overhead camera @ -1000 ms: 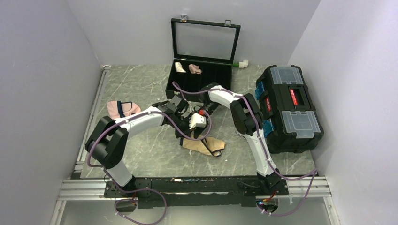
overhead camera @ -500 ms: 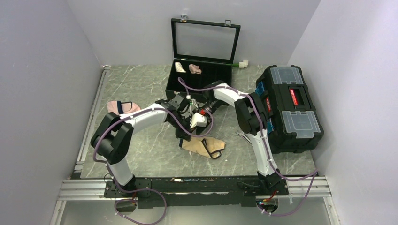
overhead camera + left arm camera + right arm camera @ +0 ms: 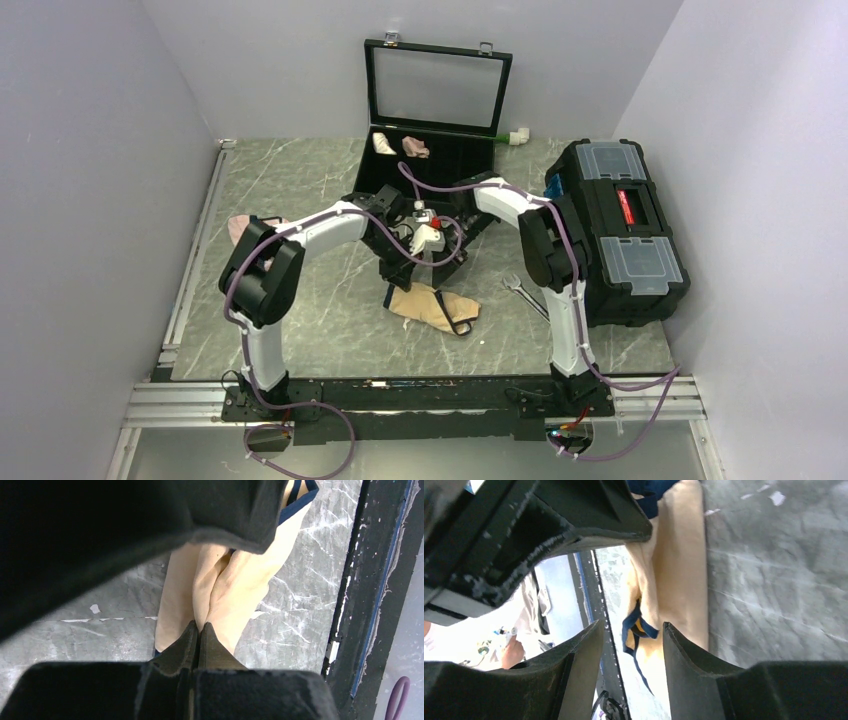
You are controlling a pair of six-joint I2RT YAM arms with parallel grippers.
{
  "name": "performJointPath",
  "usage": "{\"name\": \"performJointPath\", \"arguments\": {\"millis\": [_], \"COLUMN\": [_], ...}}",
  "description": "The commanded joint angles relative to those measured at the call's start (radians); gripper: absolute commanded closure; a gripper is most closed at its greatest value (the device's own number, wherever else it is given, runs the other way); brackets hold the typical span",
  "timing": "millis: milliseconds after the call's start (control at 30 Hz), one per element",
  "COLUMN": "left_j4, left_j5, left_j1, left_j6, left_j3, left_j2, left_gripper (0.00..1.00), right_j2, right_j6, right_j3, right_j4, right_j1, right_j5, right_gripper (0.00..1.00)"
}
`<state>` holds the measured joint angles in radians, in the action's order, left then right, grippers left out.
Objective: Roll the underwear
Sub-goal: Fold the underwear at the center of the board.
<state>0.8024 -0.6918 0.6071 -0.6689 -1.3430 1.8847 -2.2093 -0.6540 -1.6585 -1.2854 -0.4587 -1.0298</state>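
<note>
Left wrist: left end effector (image 3: 198, 626) clenched, seemingly on underwear (image 3: 240, 580); right end effector (image 3: 631, 628) released.

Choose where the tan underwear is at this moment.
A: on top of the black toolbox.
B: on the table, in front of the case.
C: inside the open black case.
B: the underwear lies on the table, on the near side of the open case, and no cloth shows on the toolbox.
</note>
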Motion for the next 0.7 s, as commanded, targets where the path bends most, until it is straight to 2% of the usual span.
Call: {"name": "performJointPath", "arguments": {"millis": [0,433,667], "left_j4": [0.060,0.101,0.122], "left_j5": [-0.039,0.009,0.027], "left_j1": [-0.004,-0.004,-0.002], "left_j6": [0.002,0.010,0.009], "left_j3": [-0.068,-0.168,-0.160], "left_j2": [0.040,0.157,0.170], "left_gripper": [1.00,1.00,1.00], "right_j2": [0.073,0.162,0.196], "right_j6": [0.038,0.054,0.062], "right_j3": [0.025,0.103,0.134], "right_j4": [0.077,0.118,0.140], "right_j1": [0.036,0.092,0.104], "right_j5": [0.028,0.072,0.083], "right_gripper": [0.50,0.49,0.49]}}
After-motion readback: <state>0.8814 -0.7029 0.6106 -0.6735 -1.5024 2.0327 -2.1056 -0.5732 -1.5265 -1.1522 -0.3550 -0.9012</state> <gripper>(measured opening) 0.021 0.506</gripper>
